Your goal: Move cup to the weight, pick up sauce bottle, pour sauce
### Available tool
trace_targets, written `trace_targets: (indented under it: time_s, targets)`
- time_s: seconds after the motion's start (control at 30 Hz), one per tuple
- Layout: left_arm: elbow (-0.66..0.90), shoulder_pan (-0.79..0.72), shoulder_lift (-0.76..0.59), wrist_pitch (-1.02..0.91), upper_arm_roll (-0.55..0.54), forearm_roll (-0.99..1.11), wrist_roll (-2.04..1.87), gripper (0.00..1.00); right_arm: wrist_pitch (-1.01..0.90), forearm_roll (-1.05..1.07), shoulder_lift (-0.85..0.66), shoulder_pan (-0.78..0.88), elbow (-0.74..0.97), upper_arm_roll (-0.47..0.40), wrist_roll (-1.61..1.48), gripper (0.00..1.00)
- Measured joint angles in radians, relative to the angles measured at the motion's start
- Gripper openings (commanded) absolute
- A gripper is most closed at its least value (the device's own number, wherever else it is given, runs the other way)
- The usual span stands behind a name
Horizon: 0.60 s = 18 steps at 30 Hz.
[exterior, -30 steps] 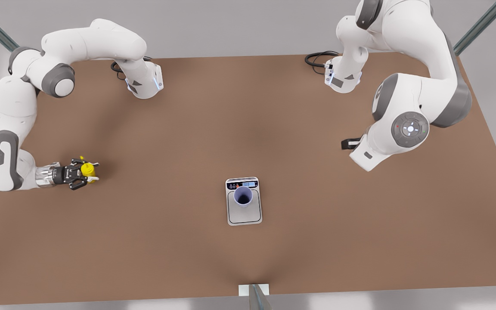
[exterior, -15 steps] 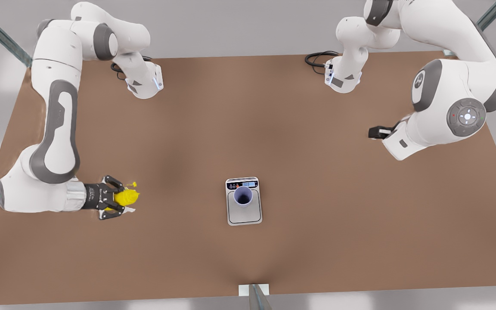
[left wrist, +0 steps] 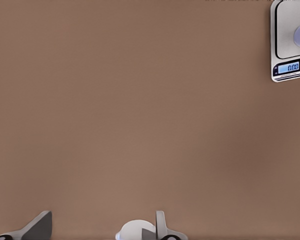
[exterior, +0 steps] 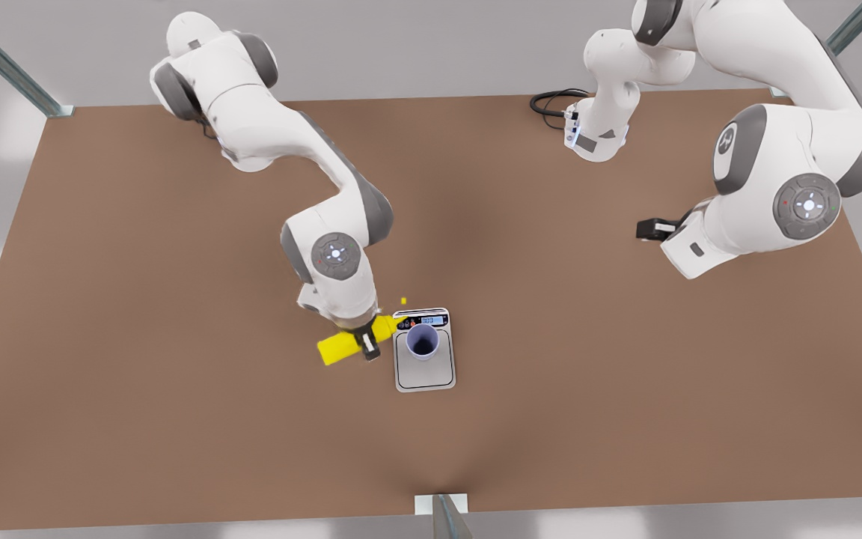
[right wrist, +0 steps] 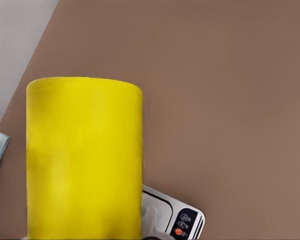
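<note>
Right tool (exterior: 366, 340) clamped on sauce bottle (exterior: 341, 346), held above bench (exterior: 176, 419) just beside scale (exterior: 424, 368), on front view's left of it. Bottle tipped near horizontal, nozzle end toward scale. In right wrist view, bottle body (right wrist: 84, 157) large and close, scale corner (right wrist: 182, 220) beyond it. Cup (exterior: 423, 341) upright on scale plate, near display strip. Left tool (exterior: 652, 229) waits well apart toward front view's right; fingers (left wrist: 37, 227) spread apart, nothing between; scale (left wrist: 291, 47) far off.
</note>
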Motion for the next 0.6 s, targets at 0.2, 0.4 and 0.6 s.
trace_targets:
  time_s: [0.2, 0.4, 0.6]
  targets:
    - [0.0, -0.001, -0.011, -0.005, 0.0, 0.0, 0.003, 1.0, 0.094, -0.271, 0.074, 0.054, 0.028, 0.027, 0.001, 0.21]
    - [0.0, 0.0, -0.011, -0.008, -0.001, -0.001, -0.003, 1.0, 0.056, -0.527, 0.135, 0.117, 0.015, 0.068, 0.049, 0.21]
    - [0.0, 0.0, -0.011, -0.011, -0.001, -0.001, -0.003, 1.0, 0.016, -0.669, 0.173, 0.134, -0.004, 0.116, 0.075, 0.21]
